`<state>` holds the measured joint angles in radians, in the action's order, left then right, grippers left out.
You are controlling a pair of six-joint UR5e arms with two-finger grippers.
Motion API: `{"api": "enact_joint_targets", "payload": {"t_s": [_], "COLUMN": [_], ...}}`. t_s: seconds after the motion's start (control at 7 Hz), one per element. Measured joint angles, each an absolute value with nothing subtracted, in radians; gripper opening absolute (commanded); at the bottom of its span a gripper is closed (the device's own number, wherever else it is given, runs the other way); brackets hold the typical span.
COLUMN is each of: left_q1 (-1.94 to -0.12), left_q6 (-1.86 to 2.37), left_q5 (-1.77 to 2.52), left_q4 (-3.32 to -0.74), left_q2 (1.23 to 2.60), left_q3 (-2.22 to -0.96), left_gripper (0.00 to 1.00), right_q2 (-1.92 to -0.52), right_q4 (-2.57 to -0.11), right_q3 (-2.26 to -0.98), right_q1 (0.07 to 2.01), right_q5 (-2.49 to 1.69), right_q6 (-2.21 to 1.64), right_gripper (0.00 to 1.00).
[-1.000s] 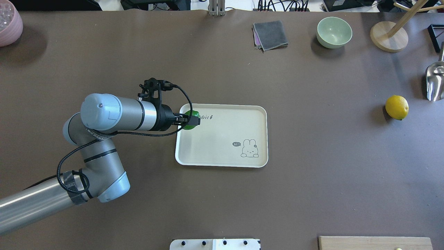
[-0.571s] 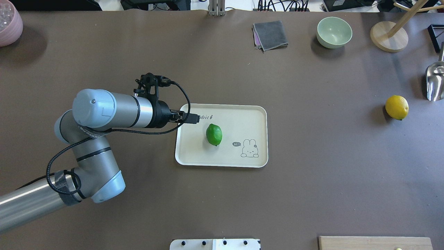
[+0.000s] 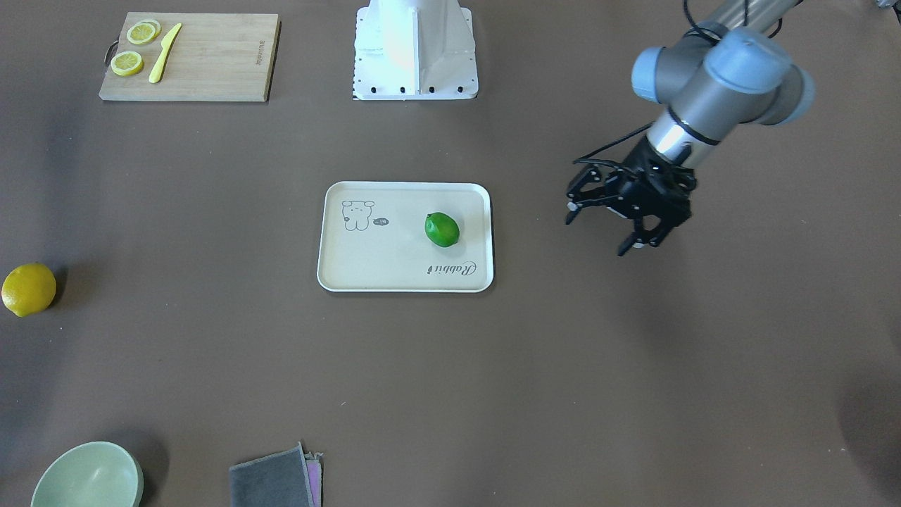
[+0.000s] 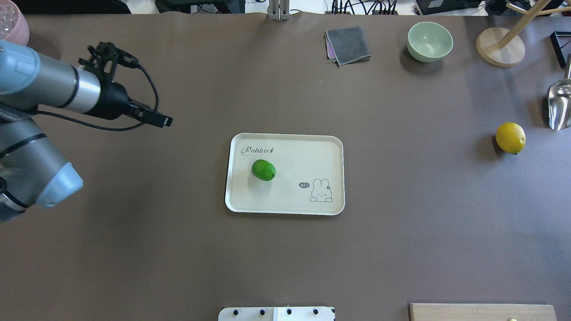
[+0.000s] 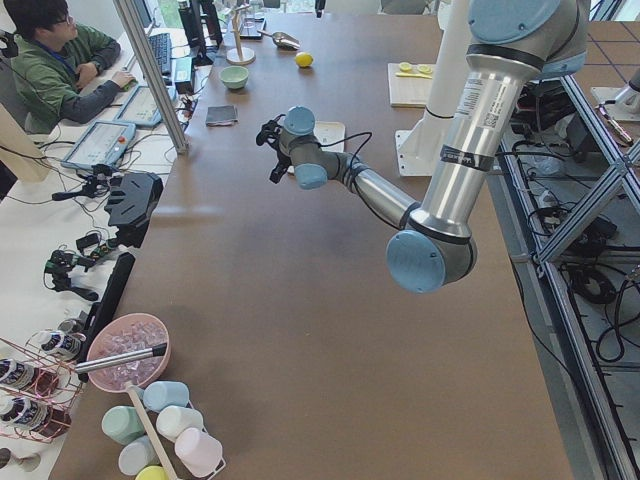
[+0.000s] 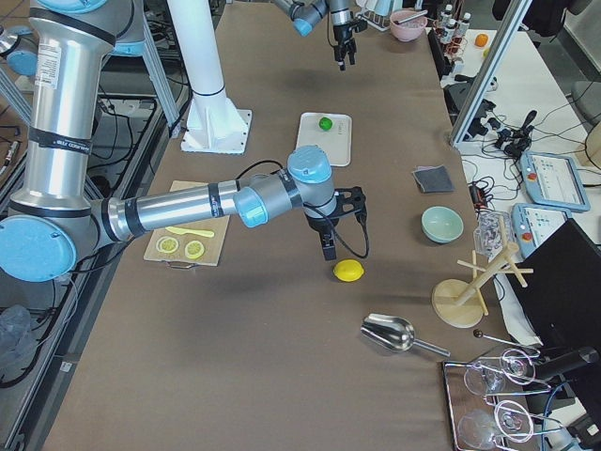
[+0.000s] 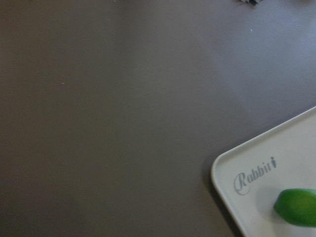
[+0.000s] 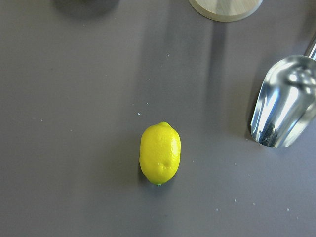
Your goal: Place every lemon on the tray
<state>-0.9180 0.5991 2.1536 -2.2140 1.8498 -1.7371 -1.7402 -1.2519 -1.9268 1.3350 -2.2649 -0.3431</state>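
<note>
The green lemon [image 4: 263, 170] lies on the cream tray [image 4: 285, 210], near its "Rabbit" script; it also shows in the front view [image 3: 442, 229] and the left wrist view [image 7: 296, 207]. The yellow lemon [image 4: 510, 137] lies on the bare table far right of the tray, centred in the right wrist view [image 8: 160, 153]. My left gripper [image 3: 598, 236] is open and empty, above the table well away from the tray [image 3: 405, 285]. My right gripper [image 6: 329, 246] shows only in the exterior right view, just beside the yellow lemon [image 6: 348, 271]; I cannot tell whether it is open.
A metal scoop [image 4: 560, 104] lies close to the yellow lemon. A wooden stand [image 4: 499, 47], a green bowl [image 4: 429, 41] and a grey cloth [image 4: 348, 44] sit along the far edge. A bamboo board [image 3: 211, 56] with lemon slices is by the robot base.
My left gripper let go of the green lemon on the tray and drew back far to the left. The lemon rolled right, then back left on the tray.
</note>
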Motion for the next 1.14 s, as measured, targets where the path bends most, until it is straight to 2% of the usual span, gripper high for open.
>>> {"api": "enact_joint_targets", "payload": {"t_s": [0.29,0.57,1.14], "left_q1": [-1.035,-1.052,-1.052], "left_q6": [0.433,0.402,0.404], "left_q5": [2.241,2.251,2.252], "left_q4": [-2.212,-2.213,-2.214], "left_q2": [1.772,1.754,1.752], "left_q3": [-1.73,-1.728,-1.729], "left_gripper": [1.0,1.0,1.0], "right_q2": [-1.619,-1.531,-1.528], "right_q4": [-1.207,-1.134,-1.057], "right_q3": [-1.769,-1.61,-1.533], "right_q1": [1.241,1.168,1.086], "right_q5": [-2.171,-2.116,-2.102], "right_q6": [-0.345,-0.354,-0.429], "right_gripper": [1.0,1.0,1.0]}}
